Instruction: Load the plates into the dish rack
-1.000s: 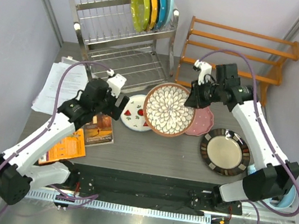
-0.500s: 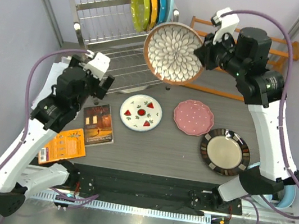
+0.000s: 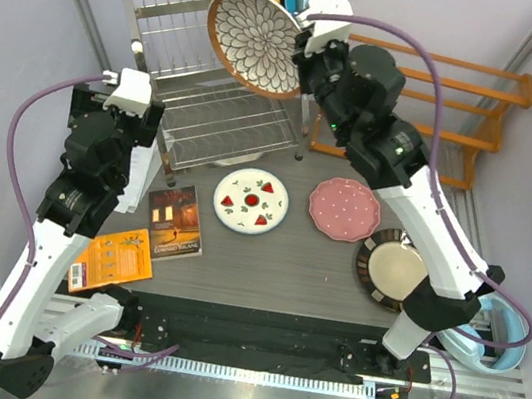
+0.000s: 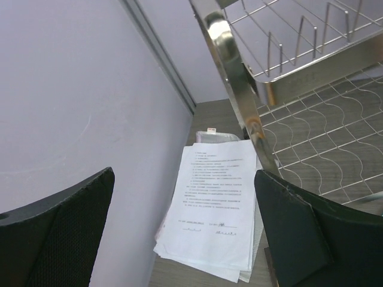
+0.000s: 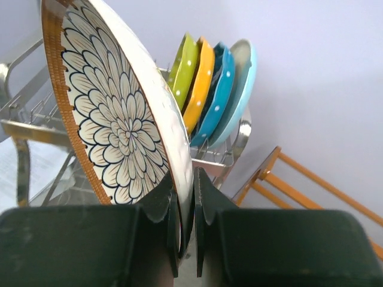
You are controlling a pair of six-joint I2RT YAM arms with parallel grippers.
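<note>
The dish rack (image 3: pixel 211 100) is seen just below the right gripper (image 5: pixel 185 197), whose jaws are clamped on the rim of the petal plate (image 3: pixel 256 41). The plate is held on edge over the upper tier, roughly parallel to 4 polka-dotted plates (image 5: pixel 209 89) slotted just beyond the jaws. Free prongs are judged to lie on the plate's side. The left gripper (image 4: pixel 179 227) is spread wide, with nothing held, over papers (image 4: pixel 215 203) beside the rack's end post.
</note>
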